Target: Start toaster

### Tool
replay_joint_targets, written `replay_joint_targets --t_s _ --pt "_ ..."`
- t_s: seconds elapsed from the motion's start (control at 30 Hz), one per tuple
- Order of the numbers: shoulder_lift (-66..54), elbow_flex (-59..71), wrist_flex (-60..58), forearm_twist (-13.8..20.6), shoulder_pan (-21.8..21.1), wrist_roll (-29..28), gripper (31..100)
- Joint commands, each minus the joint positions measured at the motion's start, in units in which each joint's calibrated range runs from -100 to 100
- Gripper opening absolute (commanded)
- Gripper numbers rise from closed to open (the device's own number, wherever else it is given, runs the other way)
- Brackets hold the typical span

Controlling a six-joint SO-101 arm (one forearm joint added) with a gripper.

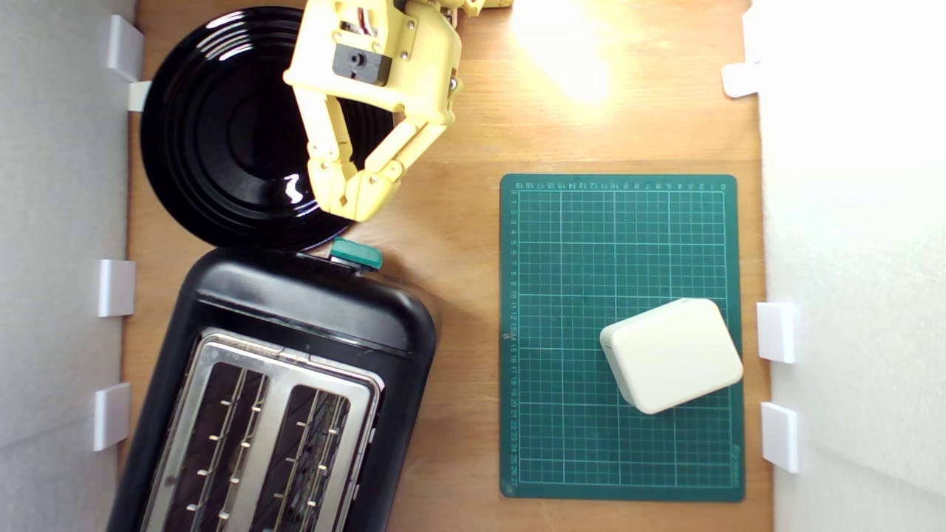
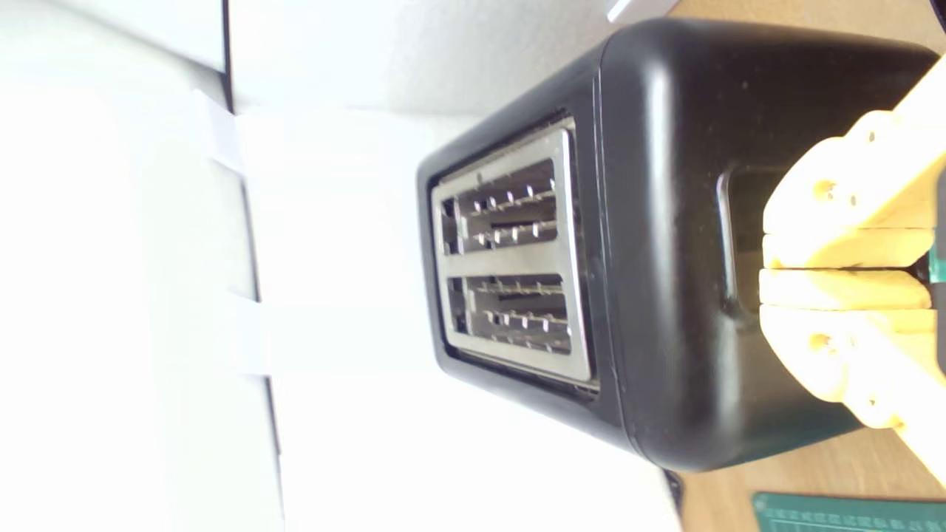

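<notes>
The glossy black toaster [image 1: 295, 384] fills the exterior view's lower left, its silver top showing two wire-guarded slots. Its teal-green lever knob [image 1: 356, 253] sticks out of the end facing the plate. My yellow gripper [image 1: 353, 203] hangs just above that knob, fingertips pressed together and shut on nothing. In the wrist view the toaster [image 2: 665, 222] lies ahead, the closed fingers [image 2: 842, 247] sit in front of its lever slot, and a sliver of the teal knob [image 2: 937, 262] peeks behind them.
A round black plate [image 1: 222, 125] lies under the arm at the exterior view's upper left. A green cutting mat [image 1: 576, 295] with a cream rounded box [image 1: 671, 355] sits at the right. White walls with clips border both sides.
</notes>
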Motion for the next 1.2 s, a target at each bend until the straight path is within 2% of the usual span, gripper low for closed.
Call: replay_joint_targets --t_s 0.0,0.07,0.13,0.47,0.8,1.03,1.17 --pt "-9.37 2.58 -0.26 -0.4 -0.59 -0.2 31.4" --pt "-14.45 6.13 -0.34 -3.12 -0.51 -1.09 31.4" --pt "-18.11 8.85 -0.34 -3.87 -0.43 -1.83 31.4" --pt "-32.6 28.66 -0.26 -4.34 -0.67 -4.61 31.3" --pt "-33.35 38.66 -0.26 -4.25 -4.32 -8.7 31.3" --pt "-33.43 43.56 -0.26 -4.25 -4.72 -9.01 31.3" --pt "-33.43 43.56 -0.17 -3.68 -4.72 -11.21 31.3"
